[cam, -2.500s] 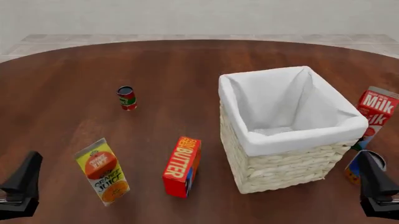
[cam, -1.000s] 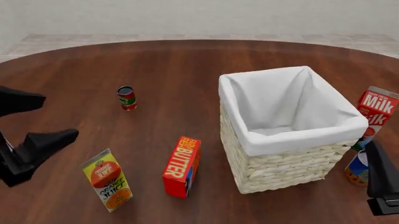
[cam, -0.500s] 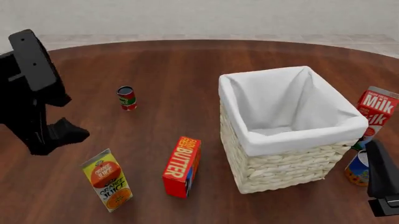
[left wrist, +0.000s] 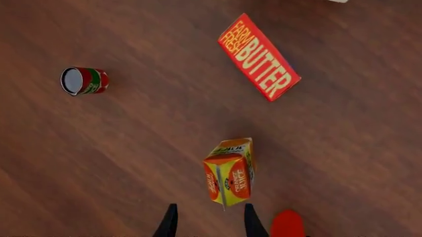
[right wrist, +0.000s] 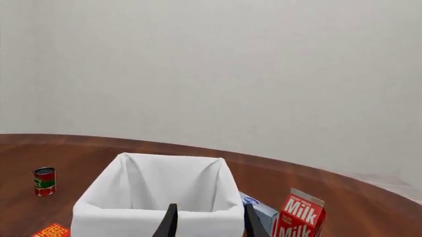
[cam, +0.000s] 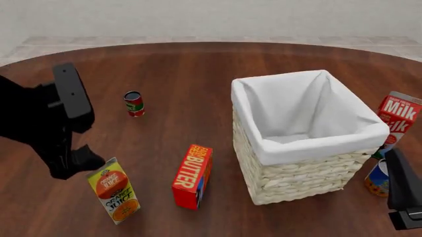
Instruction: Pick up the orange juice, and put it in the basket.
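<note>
while it stands upright on the dark brown wooden bench (cam: 197,74), the tall yellow gable-top orange juice carton (cam: 113,190) with its red-orange circle sits at the near left, untouched. in the left wrist view the same carton (left wrist: 230,171) shows from above, its ridge just ahead of the two black fingertips.

the left pincer (left wrist: 210,223) hangs over the carton with a narrow gap between its fingers, nothing held in it; the carton is not between them. in the front view the black left arm (cam: 49,123) reaches in from the left, its lower tip just beside the carton's top, and i cannot tell whether they touch.

just to the right of the juice stands a red rectangular box lettered "butter" (cam: 192,176), well apart from the carton. farther back on the left is a small red and green tin can (cam: 134,103).

the large square pale woven wicker basket (cam: 303,177) with white cloth lining folded over its rim stands right of the butter box, its inside bare white cloth.

past the basket, at the right edge, a red-and-white milk carton (cam: 398,118) stands, with a small blue-and-orange can (cam: 377,178) near it.

the right pincer (right wrist: 209,222) is low at the near right, pointing toward the basket, fingers a narrow way apart and holding nothing.
</note>
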You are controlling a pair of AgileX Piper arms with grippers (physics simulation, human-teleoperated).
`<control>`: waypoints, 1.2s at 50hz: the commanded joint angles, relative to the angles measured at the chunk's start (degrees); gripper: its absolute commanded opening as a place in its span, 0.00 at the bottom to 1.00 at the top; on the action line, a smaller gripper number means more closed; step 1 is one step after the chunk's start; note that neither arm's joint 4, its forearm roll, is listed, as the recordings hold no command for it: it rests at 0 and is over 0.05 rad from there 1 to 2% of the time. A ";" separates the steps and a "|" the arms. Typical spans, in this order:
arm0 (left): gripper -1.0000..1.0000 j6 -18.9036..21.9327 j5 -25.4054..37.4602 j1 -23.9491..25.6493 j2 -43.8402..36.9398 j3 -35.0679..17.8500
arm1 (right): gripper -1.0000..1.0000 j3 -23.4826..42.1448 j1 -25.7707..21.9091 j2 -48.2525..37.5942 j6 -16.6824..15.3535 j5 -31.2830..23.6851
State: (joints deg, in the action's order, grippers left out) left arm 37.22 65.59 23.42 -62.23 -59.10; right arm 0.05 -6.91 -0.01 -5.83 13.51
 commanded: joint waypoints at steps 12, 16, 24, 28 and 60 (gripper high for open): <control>1.00 0.59 -4.42 -3.38 -1.20 5.45 | 1.00 0.01 -0.82 0.00 0.29 -0.82; 1.00 0.66 -7.04 -3.84 -1.53 7.20 | 1.00 0.02 -0.91 0.00 0.35 -1.03; 1.00 -1.17 -8.59 -0.88 -0.49 11.03 | 1.00 -0.04 -0.84 0.00 1.42 -1.39; 1.00 -0.91 -10.45 -1.67 -1.11 10.92 | 1.00 -0.04 -0.77 0.00 1.34 -1.50; 1.00 1.37 -17.49 -4.15 -4.47 18.82 | 1.00 -0.04 -1.59 0.00 2.04 -2.20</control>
State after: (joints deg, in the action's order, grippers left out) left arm 37.71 50.89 20.52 -64.58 -41.72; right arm 0.01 -8.11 0.00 -3.85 11.50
